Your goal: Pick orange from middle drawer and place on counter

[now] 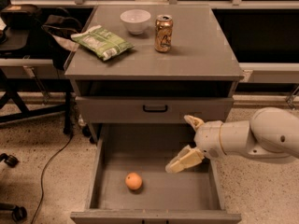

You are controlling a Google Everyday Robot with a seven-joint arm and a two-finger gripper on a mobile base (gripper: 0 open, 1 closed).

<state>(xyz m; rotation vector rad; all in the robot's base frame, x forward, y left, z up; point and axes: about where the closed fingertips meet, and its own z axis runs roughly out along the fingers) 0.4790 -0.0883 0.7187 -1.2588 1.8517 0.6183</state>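
The orange (133, 181) lies on the floor of the open middle drawer (154, 197), toward its front left. My gripper (183, 143) is open over the drawer's right side, reaching in from the right. One finger (192, 122) is up near the shut drawer front, and the other finger (183, 160) points down and left into the drawer. The gripper is empty and sits to the right of the orange and above it, apart from it. The grey counter (201, 55) tops the cabinet.
On the counter stand a white bowl (135, 21), a gold can (163, 33) and a green chip bag (103, 42). The upper drawer front with a black handle (155, 108) is shut. A chair and a cable are on the floor at left.
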